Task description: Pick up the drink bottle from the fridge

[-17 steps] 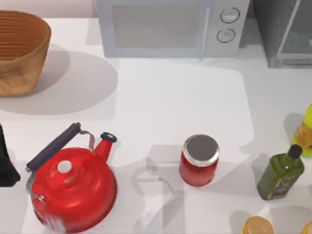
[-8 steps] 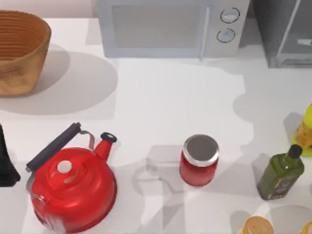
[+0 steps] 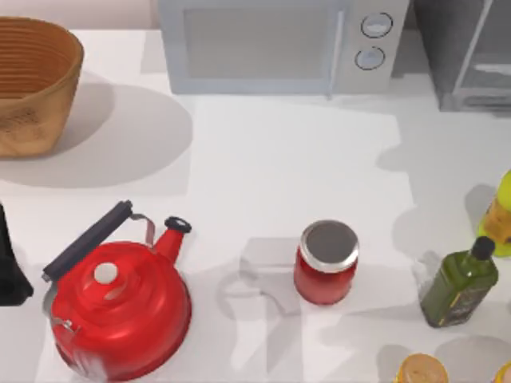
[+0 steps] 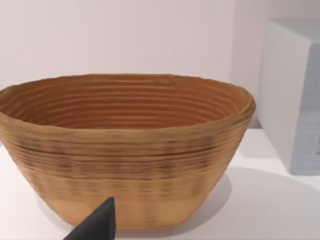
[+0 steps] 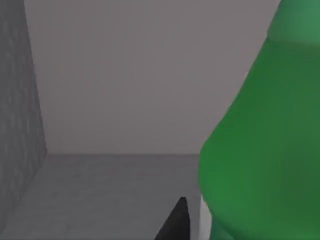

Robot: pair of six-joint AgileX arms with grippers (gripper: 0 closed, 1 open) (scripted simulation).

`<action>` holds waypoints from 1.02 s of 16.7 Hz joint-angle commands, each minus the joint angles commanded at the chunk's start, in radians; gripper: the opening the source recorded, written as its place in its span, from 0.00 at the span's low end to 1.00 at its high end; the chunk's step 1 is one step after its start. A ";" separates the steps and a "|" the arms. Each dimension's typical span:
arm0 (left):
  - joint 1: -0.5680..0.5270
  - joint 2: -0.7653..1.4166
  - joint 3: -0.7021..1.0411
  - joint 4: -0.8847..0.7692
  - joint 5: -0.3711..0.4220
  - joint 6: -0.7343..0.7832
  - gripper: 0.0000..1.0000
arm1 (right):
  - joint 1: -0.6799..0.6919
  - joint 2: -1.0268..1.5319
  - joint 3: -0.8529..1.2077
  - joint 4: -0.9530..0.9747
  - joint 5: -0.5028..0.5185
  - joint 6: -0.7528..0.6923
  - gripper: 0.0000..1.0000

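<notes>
The fridge [image 3: 467,56] stands at the table's back right corner, dark grey with a pale-framed glass door. In the right wrist view I look into its grey interior [image 5: 120,100], and the drink bottle's bright green body [image 5: 265,150] stands very close. A dark part of my right gripper [image 5: 175,222] shows just beside the bottle; I cannot tell whether it touches it. My left arm [image 3: 8,267] is parked at the table's left edge.
A light grey microwave [image 3: 271,44] stands left of the fridge. A wicker basket [image 3: 32,84] sits at back left and a red kettle [image 3: 120,307] at front left. A red jar [image 3: 326,263] is mid-front, with an olive bottle [image 3: 459,283] and a yellow-green bottle [image 3: 501,215] at right.
The shadows on the right side of the table have shifted. The objects on the table and the left arm have not moved.
</notes>
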 joint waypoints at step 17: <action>0.000 0.000 0.000 0.000 0.000 0.000 1.00 | 0.049 -0.417 -0.267 -0.121 0.029 -0.006 0.00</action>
